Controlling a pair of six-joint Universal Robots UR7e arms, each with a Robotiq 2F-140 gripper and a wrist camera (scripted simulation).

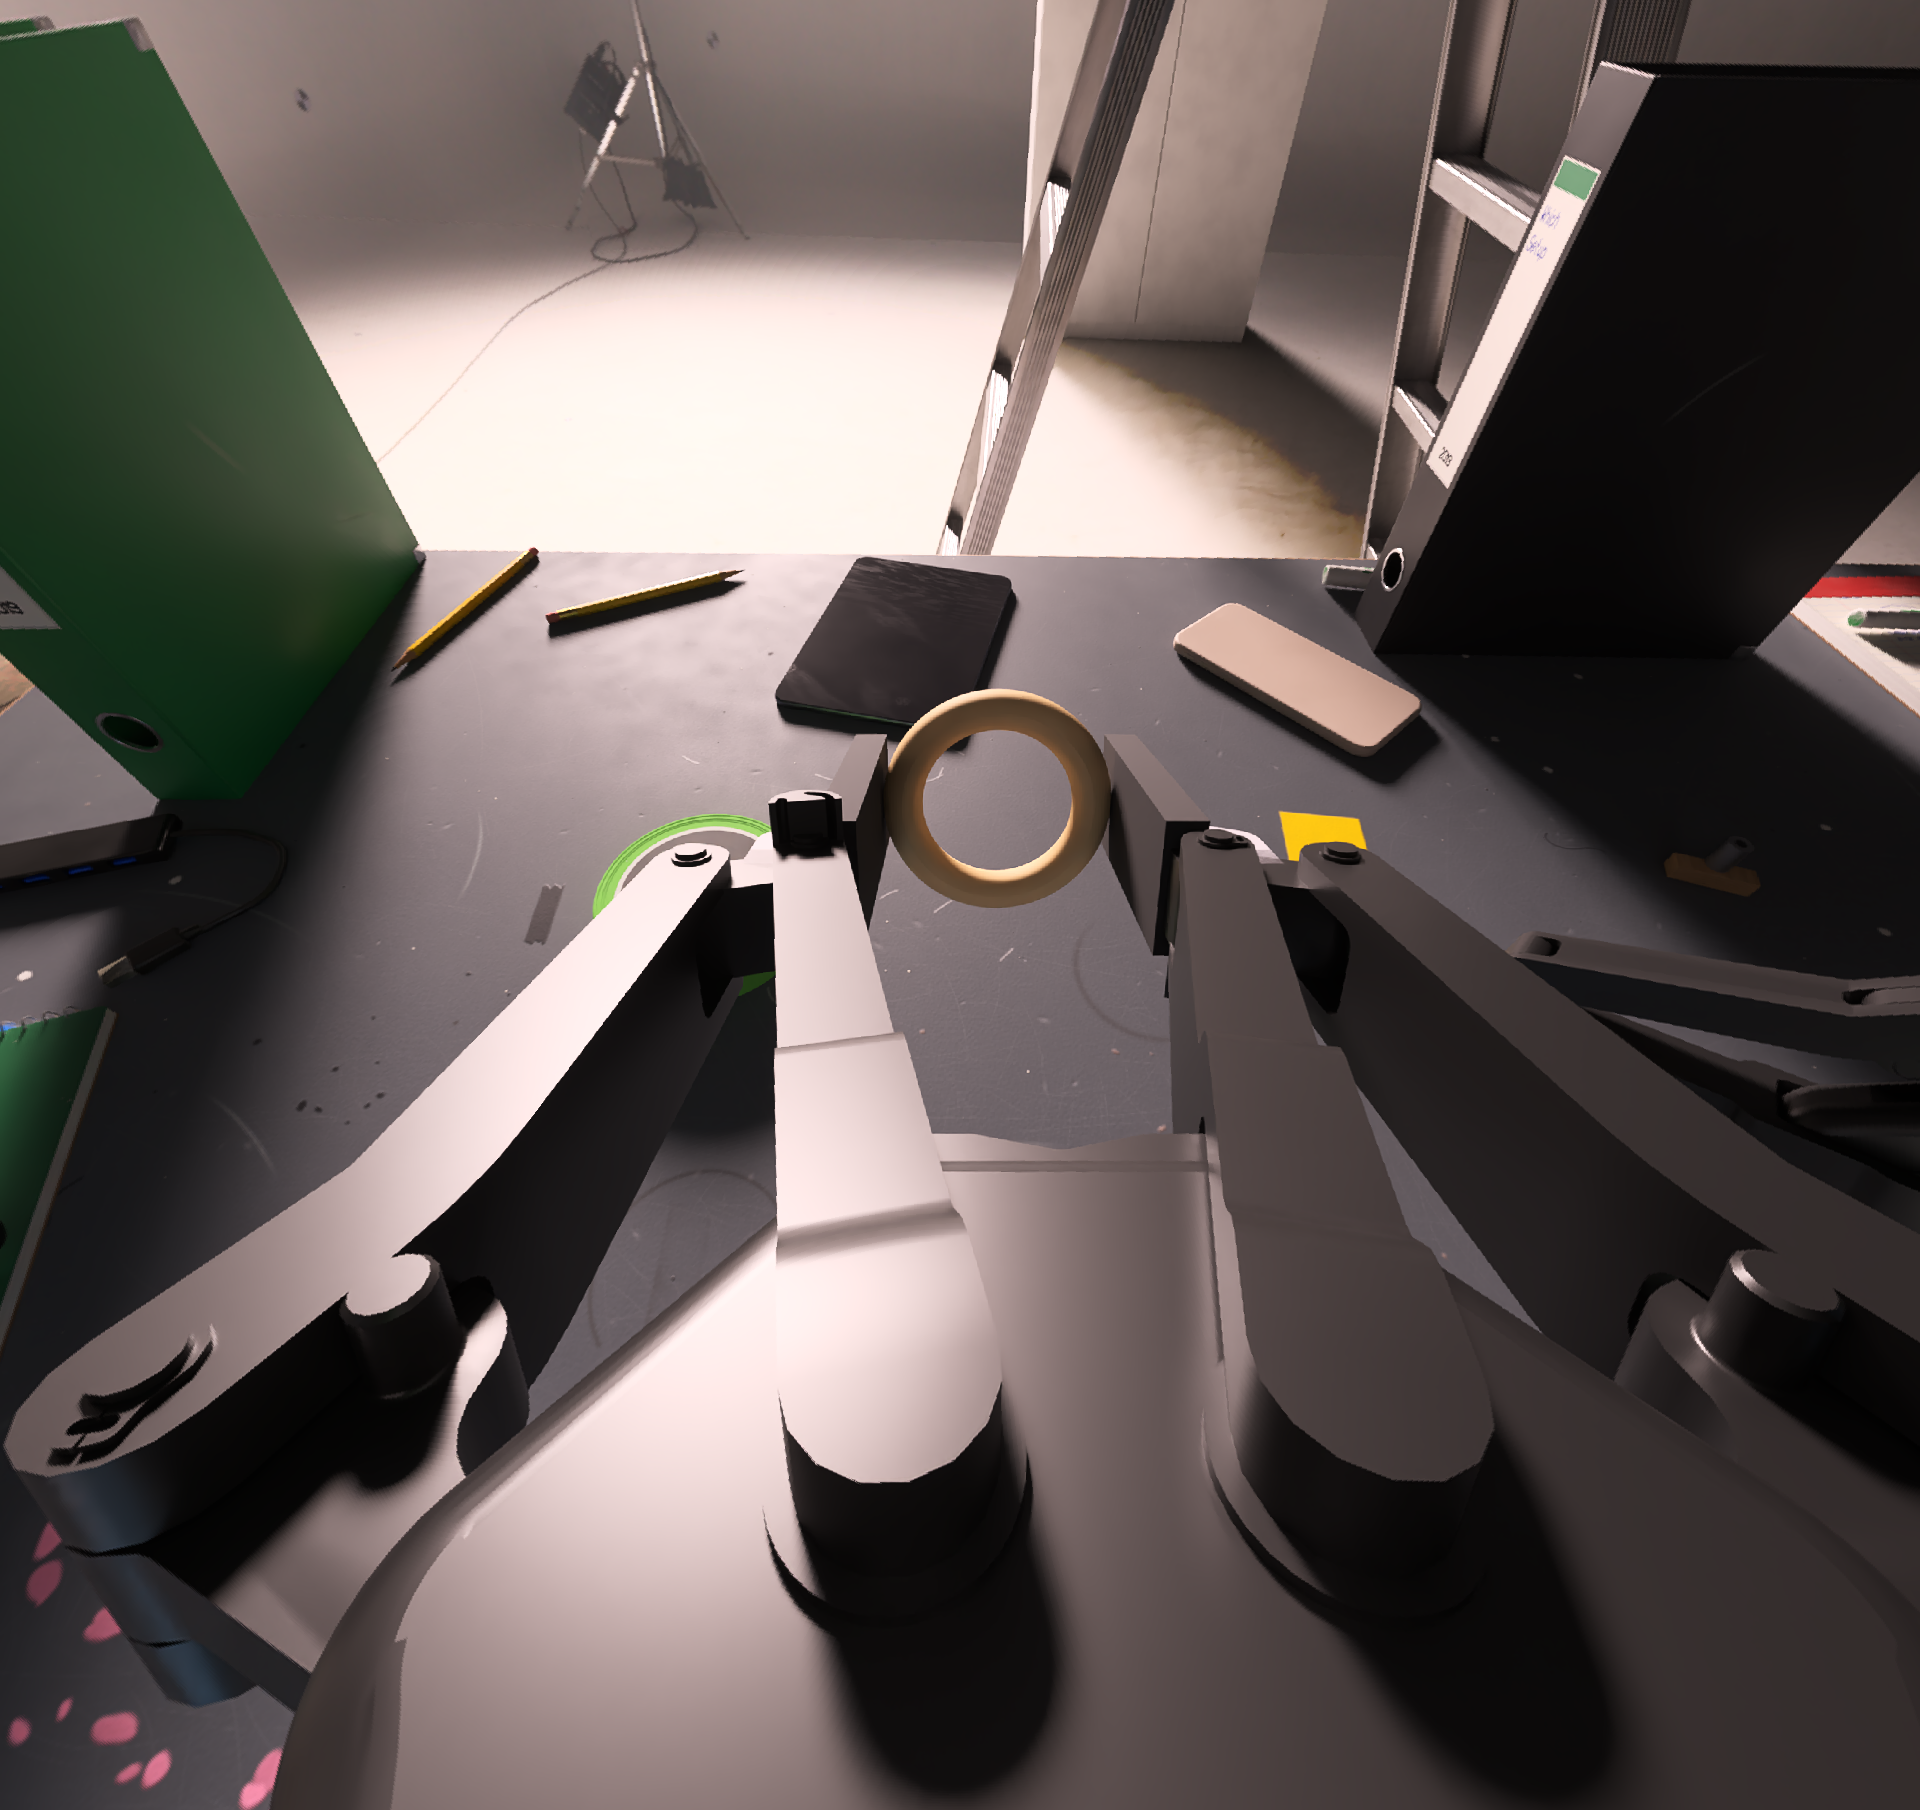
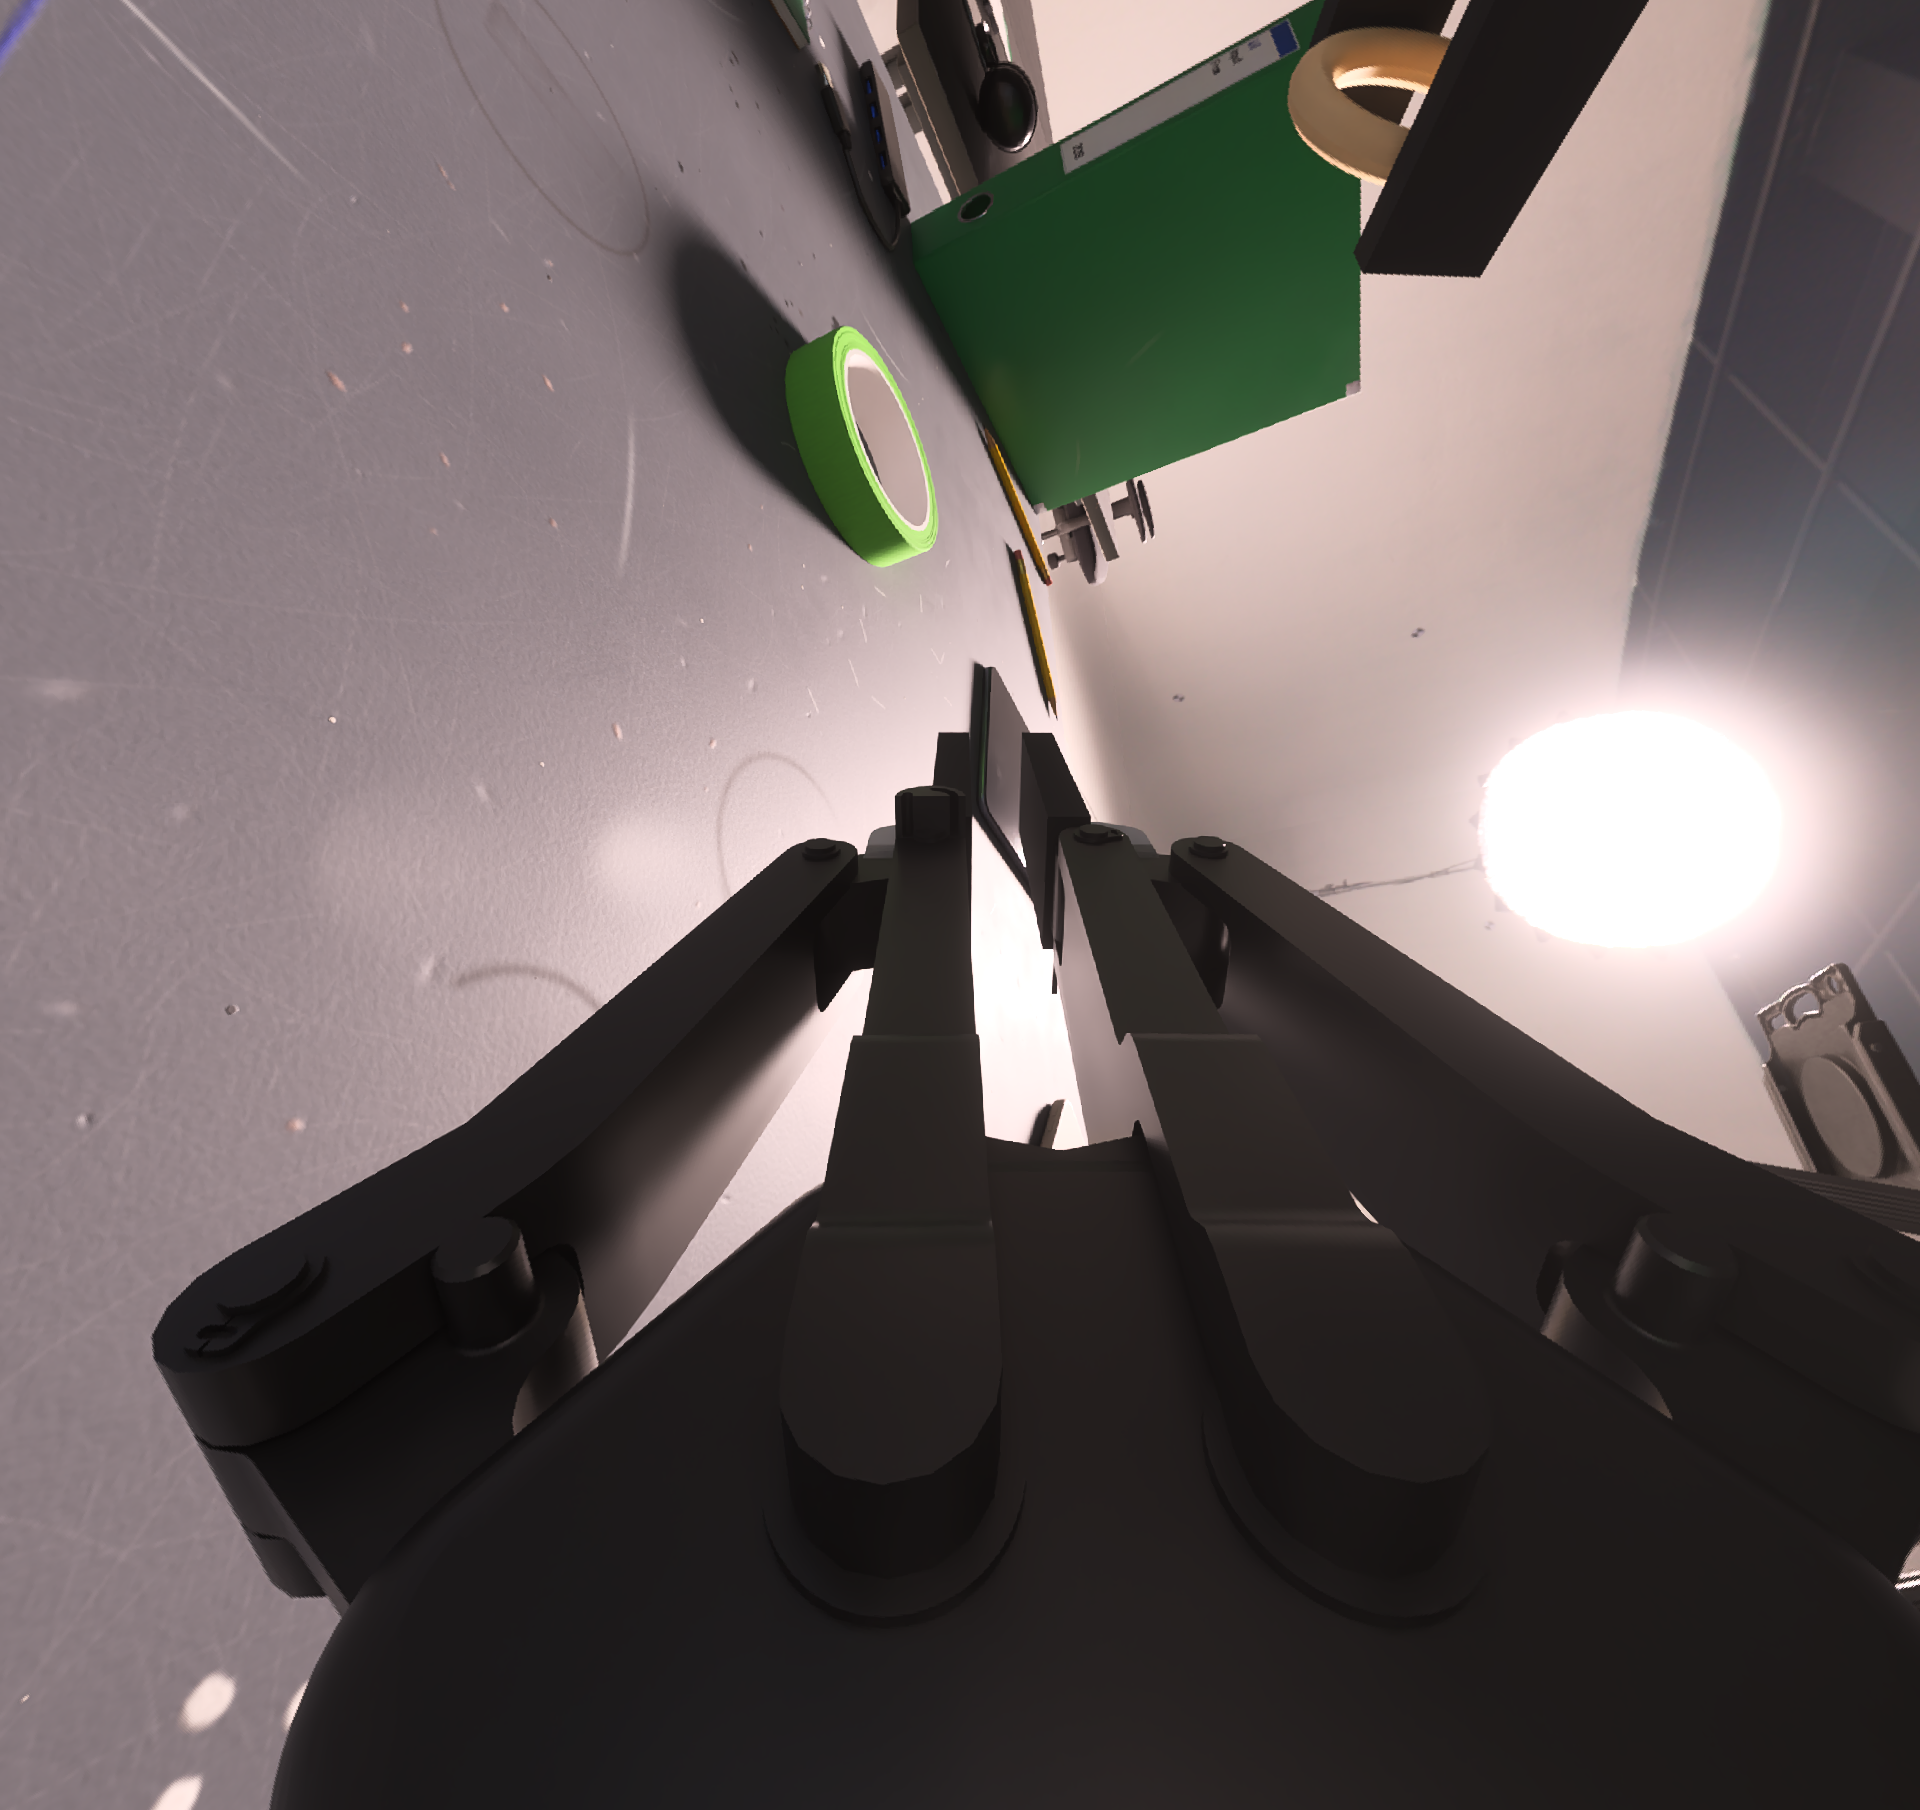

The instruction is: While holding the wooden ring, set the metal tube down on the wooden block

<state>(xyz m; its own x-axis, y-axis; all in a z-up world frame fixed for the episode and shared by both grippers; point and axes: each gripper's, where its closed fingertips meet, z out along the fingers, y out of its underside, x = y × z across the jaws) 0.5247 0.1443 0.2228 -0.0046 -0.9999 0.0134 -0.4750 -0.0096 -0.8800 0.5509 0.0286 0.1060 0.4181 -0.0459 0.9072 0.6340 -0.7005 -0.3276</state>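
Observation:
My left gripper (image 1: 995, 804) is shut on the wooden ring (image 1: 992, 882) and holds it upright above the dark table (image 1: 623, 752). The ring (image 2: 1325, 124) also shows at the top of the right wrist view, between the left gripper's black pads (image 2: 1455, 160). The small wooden block (image 1: 1709, 875) lies on the table to the right, and the short metal tube (image 1: 1730, 851) stands upright on it. My right gripper (image 2: 1000, 784) is empty, with only a narrow gap between its fingers. Its fingers (image 1: 1662, 976) lie sideways near the block, apart from it.
A green binder (image 1: 177, 410) stands at the left and a black binder (image 1: 1683, 358) at the right. Two pencils (image 1: 644, 597), a black tablet (image 1: 894, 648) and a beige phone (image 1: 1299, 674) lie near the far edge. A green tape roll (image 2: 862, 451) and a yellow note (image 1: 1320, 830) lie nearby.

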